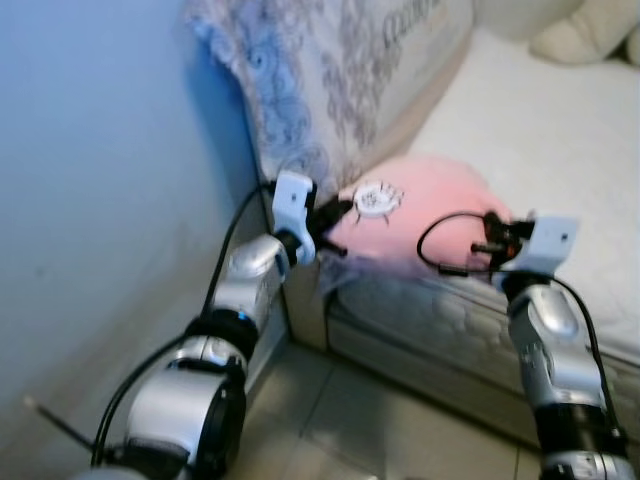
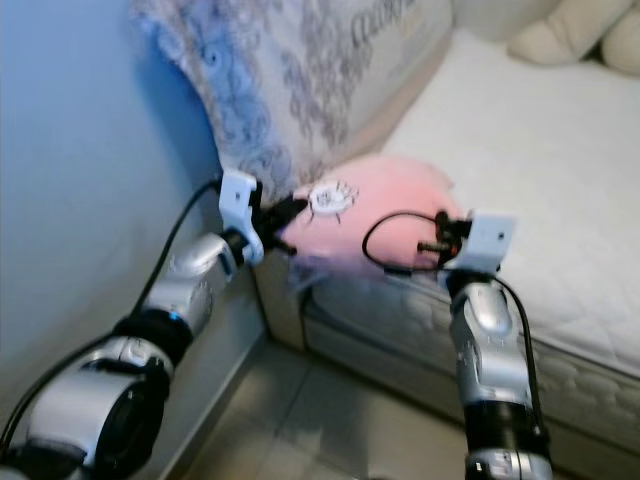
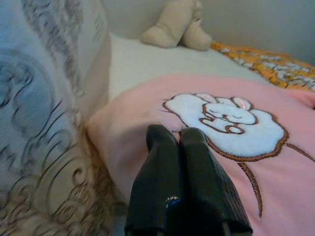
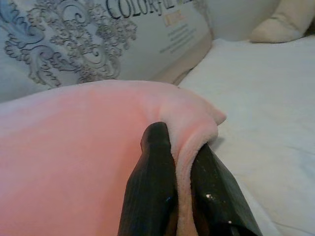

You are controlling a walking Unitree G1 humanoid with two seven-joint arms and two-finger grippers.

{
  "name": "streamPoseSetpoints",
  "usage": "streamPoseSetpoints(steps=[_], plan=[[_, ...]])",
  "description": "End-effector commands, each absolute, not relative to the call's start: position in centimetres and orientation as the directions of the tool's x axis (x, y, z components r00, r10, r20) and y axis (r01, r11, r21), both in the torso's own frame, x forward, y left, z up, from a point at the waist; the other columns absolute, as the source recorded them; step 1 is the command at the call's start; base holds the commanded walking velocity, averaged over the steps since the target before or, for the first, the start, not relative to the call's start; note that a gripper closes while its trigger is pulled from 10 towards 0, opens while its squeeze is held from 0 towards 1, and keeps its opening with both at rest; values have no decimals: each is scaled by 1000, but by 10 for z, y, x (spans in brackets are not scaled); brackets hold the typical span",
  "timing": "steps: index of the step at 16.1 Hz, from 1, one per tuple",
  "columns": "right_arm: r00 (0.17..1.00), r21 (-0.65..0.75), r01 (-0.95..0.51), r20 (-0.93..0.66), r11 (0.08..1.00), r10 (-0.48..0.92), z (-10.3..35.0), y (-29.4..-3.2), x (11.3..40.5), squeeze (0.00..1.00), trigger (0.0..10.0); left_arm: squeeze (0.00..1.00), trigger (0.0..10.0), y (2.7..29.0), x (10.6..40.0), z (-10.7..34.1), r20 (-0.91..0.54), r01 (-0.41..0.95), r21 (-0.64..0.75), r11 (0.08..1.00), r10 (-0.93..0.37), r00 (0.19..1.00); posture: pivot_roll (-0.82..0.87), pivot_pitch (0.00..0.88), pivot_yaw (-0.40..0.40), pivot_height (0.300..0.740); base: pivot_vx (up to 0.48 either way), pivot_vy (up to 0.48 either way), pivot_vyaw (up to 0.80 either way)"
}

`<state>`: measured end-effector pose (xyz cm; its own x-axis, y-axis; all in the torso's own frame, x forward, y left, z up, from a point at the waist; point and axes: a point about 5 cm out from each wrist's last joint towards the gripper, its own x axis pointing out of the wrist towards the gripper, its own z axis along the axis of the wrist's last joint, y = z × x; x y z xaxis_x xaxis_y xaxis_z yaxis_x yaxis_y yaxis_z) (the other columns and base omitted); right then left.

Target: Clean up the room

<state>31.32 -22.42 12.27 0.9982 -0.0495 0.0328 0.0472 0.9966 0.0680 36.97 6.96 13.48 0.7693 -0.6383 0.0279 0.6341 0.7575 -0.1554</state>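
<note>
Here, a pink cushion (image 1: 420,215) with a white rabbit patch (image 3: 227,125) ringed in brown stitching lies at the near edge of a bed (image 1: 560,140), just beside a patterned grey-and-white pillow (image 1: 330,70) propped against a blue wall (image 1: 100,180). The left gripper (image 1: 336,215) reaches in from the wall side, its two black fingers (image 3: 197,172) pressed together with their tips touching the cushion's edge near the rabbit patch; whether any fabric is caught between them cannot be told. The right gripper (image 1: 487,235) meets the cushion at its opposite side, and the right wrist view shows it pinching a fold of the pink fleece, the fabric squeezed up between the two black fingers (image 4: 155,162). A black cable (image 1: 445,235) loops over the cushion beside the right wrist. A cream plush toy (image 3: 179,24) sits at the far end of the white mattress, near an orange patterned cloth (image 3: 266,61). Lettering on the pillow is partly readable in the right wrist view. Pale tiled floor (image 1: 360,420) runs along the bed's base.
</note>
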Motion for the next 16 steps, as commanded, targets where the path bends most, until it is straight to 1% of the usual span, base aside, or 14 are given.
streamPoseSetpoints(steps=[1,4,6,8,10,14,15,16], plan=[[990,30,89,105,996,-91,136,-232,313,0,10000,0,0,79,375,143,62,608,-137,782,-606,793,-141,0,84,740,480,0,0],[978,-1,117,172,993,-115,146,-234,312,0,10000,0,0,78,374,146,87,618,-137,774,-613,786,-142,0,85,740,480,0,0],[960,-25,128,252,991,-118,166,-236,312,0,10000,0,0,74,375,152,117,631,-134,764,-620,776,-148,0,89,740,480,0,0],[941,-27,153,310,988,-137,184,-244,314,0,10000,0,0,71,378,160,138,635,-128,762,-620,772,-150,0,90,740,480,0,0],[937,-25,165,318,986,-149,191,-252,317,0,10000,0,0,68,381,166,147,640,-123,759,-624,768,-153,0,91,740,480,0,0],[935,-38,155,328,987,-134,195,-249,320,0,10000,0,0,65,385,177,165,646,-108,756,-627,761,-152,0,90,740,480,0,0],[928,-36,170,341,985,-148,197,-250,319,0,10000,0,0,62,384,179,160,657,-47,753,-643,749,-148,0,90,740,454,0,0],[927,-37,174,343,984,-151,198,-250,318,0,10000,0,0,60,384,178,157,665,-44,746,-652,742,-148,0,90,740,454,0,0]])
